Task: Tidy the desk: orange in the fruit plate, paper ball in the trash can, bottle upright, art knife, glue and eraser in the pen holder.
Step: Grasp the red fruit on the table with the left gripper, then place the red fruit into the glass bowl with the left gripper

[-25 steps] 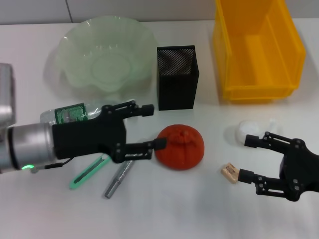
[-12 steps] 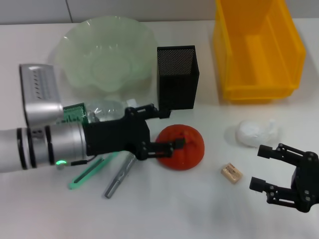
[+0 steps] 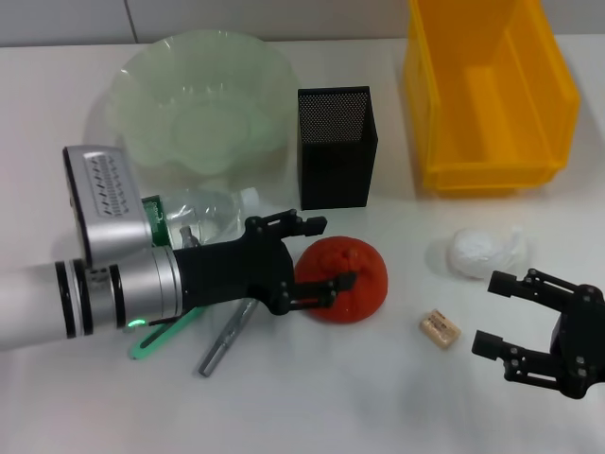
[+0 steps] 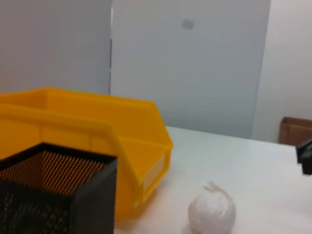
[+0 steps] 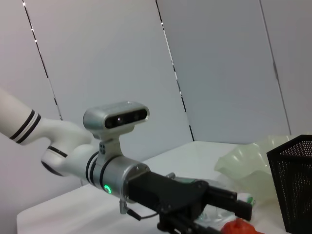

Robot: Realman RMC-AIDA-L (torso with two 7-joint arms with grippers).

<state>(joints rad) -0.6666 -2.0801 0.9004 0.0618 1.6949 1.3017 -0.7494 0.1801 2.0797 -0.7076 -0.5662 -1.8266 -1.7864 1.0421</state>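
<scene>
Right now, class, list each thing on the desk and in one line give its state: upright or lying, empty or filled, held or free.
orange: on the desk, between the left gripper's open fingers
left gripper: open around the orange
right gripper: open, empty
bottle: lying on its side
bowl: empty
mesh box: upright, empty
yellow bin: empty
paper ball: free
eraser: free
</scene>
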